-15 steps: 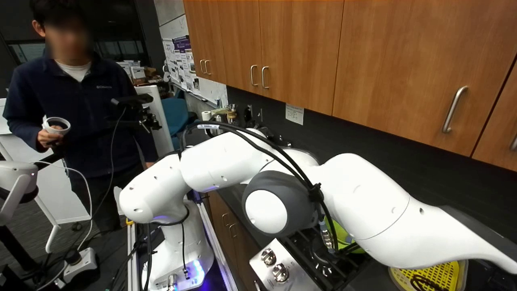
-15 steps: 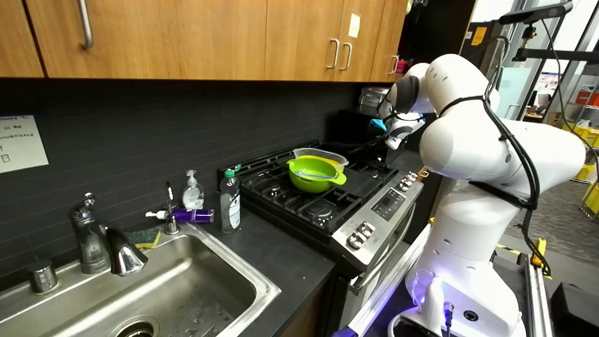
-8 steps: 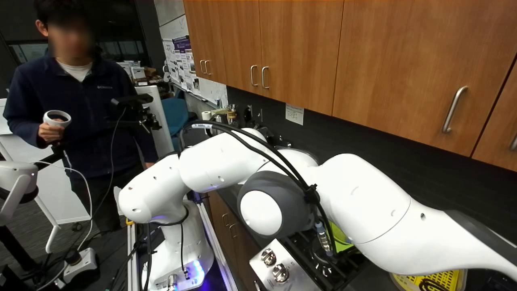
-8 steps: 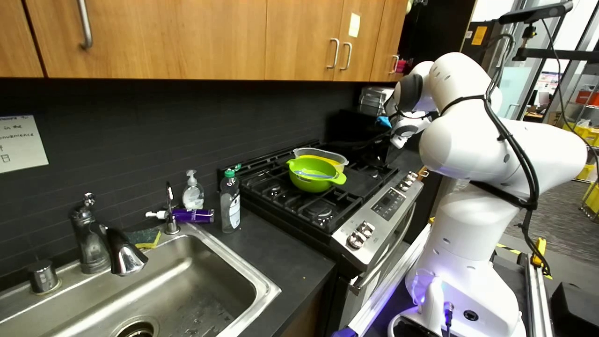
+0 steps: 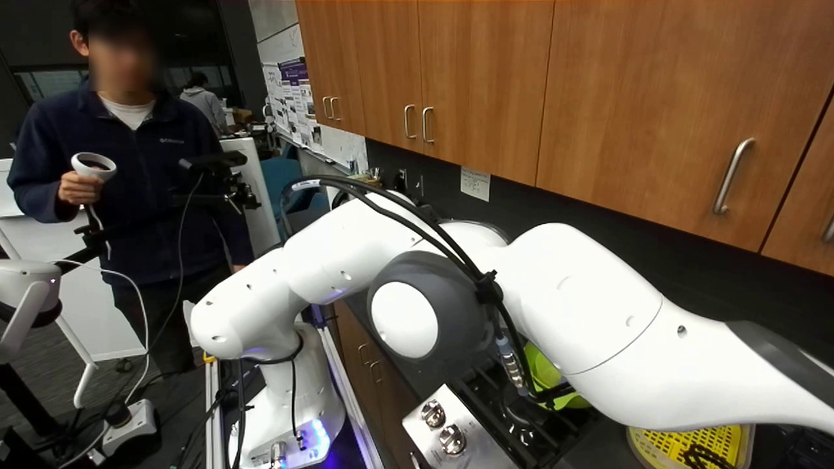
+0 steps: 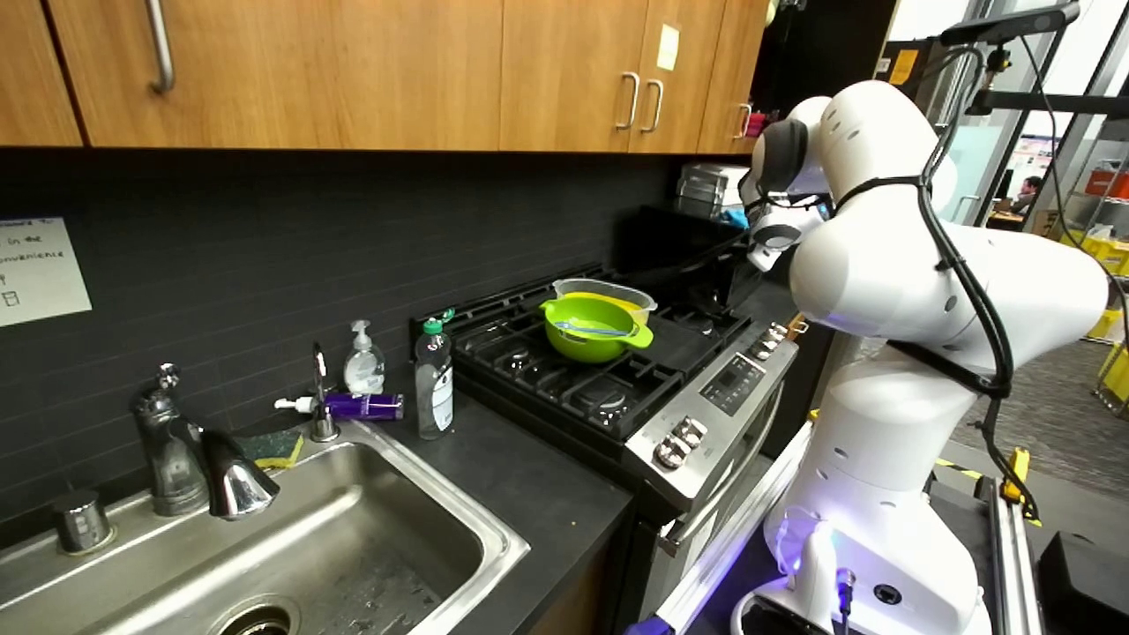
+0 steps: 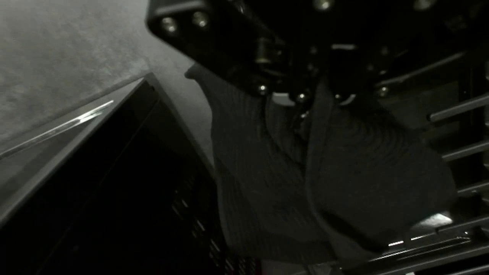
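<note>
Dark ribbed cloth (image 7: 366,175) in gripper (image 7: 315,98)
Jaws closed on a fold; cloth fans out beyond them; metal rods (image 7: 458,108) to one side of jaws; black box (image 7: 114,179) to the other.

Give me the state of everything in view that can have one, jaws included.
Cloth: gripped, bunched in folds.
Jaws: shut on it.
Cabinet doors: shut.
Clear pump bottle: upright.
Purple bottle: on its side.
Green-capped bottle: upright.
Green bowl: upright.
Stove burners: no flame visible.
Stove knobs: settings not readable.
Faucet: no water running.
Base light: lit.
</note>
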`<state>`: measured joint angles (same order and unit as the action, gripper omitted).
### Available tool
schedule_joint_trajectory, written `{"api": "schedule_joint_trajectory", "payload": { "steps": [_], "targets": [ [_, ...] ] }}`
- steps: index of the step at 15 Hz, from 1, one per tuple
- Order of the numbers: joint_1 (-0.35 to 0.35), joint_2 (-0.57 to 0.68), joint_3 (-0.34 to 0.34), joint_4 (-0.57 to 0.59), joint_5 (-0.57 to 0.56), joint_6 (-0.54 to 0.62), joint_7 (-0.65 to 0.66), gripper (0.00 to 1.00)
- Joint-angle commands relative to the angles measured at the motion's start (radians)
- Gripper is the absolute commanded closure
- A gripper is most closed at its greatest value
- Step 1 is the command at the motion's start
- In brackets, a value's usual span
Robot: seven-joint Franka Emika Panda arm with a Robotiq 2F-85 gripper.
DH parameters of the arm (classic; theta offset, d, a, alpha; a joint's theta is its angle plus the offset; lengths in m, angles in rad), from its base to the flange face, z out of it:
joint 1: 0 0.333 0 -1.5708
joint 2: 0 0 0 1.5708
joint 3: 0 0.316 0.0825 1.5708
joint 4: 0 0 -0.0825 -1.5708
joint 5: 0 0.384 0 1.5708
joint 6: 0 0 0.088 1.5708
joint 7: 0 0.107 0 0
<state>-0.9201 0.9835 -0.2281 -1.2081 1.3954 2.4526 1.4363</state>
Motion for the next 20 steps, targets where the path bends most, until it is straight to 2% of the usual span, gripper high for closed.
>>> {"api": "schedule_joint_trajectory", "payload": {
  "steps": [1,10,16,20],
  "targets": [
    [-0.012,-0.131,0.007,-0.147,0.056,0.031,-0.076,0.99],
    [-0.016,-0.315,0.002,-0.328,0.149,0.139,-0.176,0.99],
    [-0.018,-0.386,-0.009,-0.389,0.179,0.158,-0.199,0.99],
    [-0.035,-0.437,-0.025,-0.426,0.238,0.143,-0.239,0.99]
  ]
}}
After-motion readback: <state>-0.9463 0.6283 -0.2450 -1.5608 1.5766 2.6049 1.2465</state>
